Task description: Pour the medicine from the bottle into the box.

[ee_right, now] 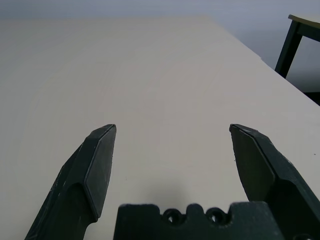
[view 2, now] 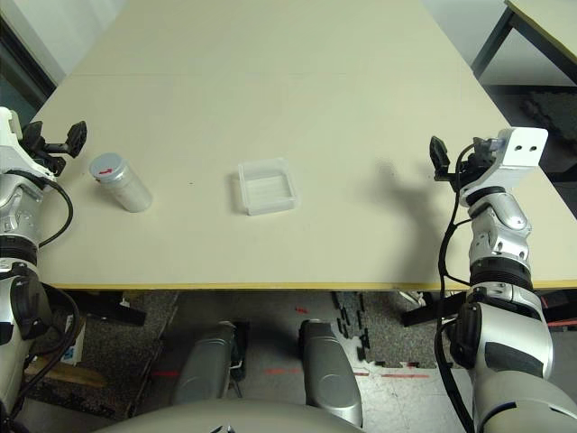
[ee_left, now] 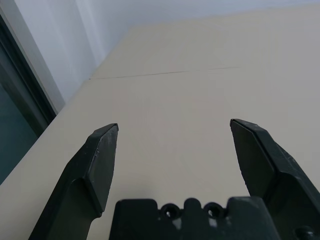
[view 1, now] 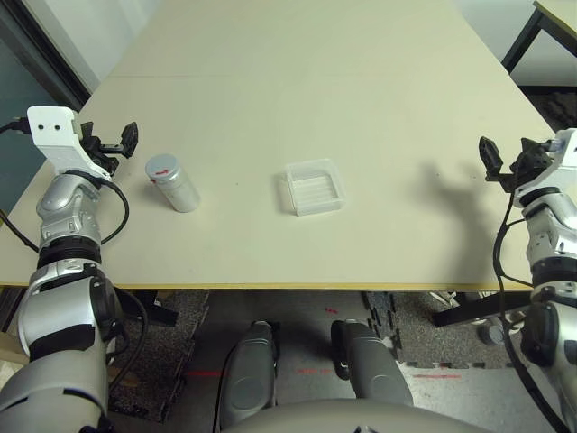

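Observation:
The silvery-grey bottle stands on the left part of the table with its grey, red-marked cap on. The medicine is out of view. The clear square box lies near the table's middle, to the right of the bottle, and looks empty. My left gripper hovers open just left of the bottle, apart from it. My right gripper hangs open over the table's right side, far from the box. In the wrist views, the left gripper and the right gripper each have their jaws spread wide over bare tabletop.
The cream table stretches far back. A second table with a dark leg stands at the back right. A wall and a dark panel run along the table's left edge.

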